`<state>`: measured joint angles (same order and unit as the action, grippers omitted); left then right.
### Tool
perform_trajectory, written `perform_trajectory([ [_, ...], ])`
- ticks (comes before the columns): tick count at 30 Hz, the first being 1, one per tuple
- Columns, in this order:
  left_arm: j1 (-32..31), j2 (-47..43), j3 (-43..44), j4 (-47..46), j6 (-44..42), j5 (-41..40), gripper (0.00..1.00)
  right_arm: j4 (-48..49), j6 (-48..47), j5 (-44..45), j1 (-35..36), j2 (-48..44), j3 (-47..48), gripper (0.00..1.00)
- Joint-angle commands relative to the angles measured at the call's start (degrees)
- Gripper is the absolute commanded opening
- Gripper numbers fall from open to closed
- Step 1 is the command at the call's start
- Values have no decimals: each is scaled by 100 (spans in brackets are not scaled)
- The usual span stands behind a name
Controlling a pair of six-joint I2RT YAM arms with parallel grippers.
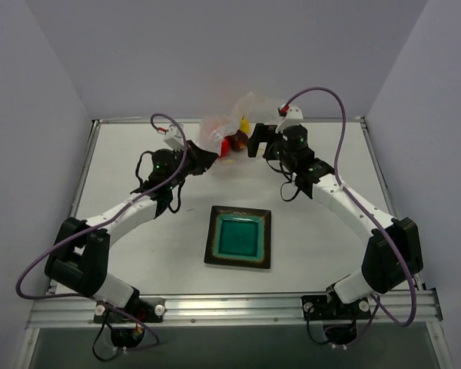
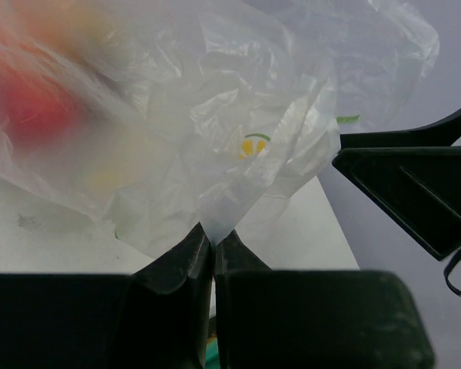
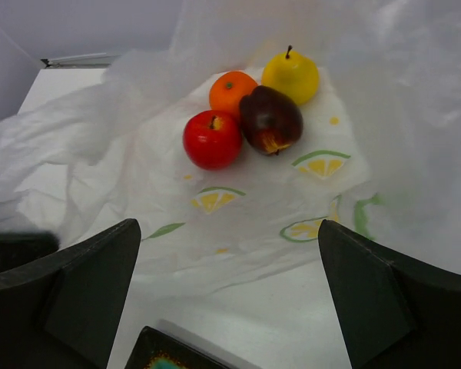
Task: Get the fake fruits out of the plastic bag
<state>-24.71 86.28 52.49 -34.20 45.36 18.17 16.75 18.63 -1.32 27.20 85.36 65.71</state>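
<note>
i see my left gripper [image 2: 213,244] pinching the plastic bag [image 2: 238,115]; right gripper [image 3: 229,250] spread wide, the fake fruits [image 3: 270,119] at upper centre.

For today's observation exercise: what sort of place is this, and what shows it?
Probably a robotics lab test cell: two arms bolted to a metal rail at the edge of a white table, plain panels walling it in, and only props: fake fruits, a plastic bag, a teal plate.

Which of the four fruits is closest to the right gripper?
The dark red fruit, front-right of the cluster; the bright red fruit, orange fruit and yellow fruit sit farther off.
</note>
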Motion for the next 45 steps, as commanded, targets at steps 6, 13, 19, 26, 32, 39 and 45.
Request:
perform_trajectory([
  [6,-43,-1235,-370,-115,227,-323,2,-225,-123,659,-338,-265,21,86],
  [13,-95,-1693,-608,580,131,-674,2,-375,-141,1371,-434,-740,-629,96],
  [19,-122,-1352,-661,827,-27,-1140,2,-113,-158,556,-549,-13,-560,100],
  [26,-87,-737,-222,1029,-335,-1984,2,302,61,-16,-610,1043,-60,83],
  [32,282,55,-28,925,260,-2038,2,1162,308,-61,-699,1527,-145,9],
  [39,318,328,-449,713,324,-1817,2,1629,527,475,-707,624,-1619,0],
  [45,134,56,-1047,519,386,-1659,2,1208,957,668,-524,-782,-2782,0],
])
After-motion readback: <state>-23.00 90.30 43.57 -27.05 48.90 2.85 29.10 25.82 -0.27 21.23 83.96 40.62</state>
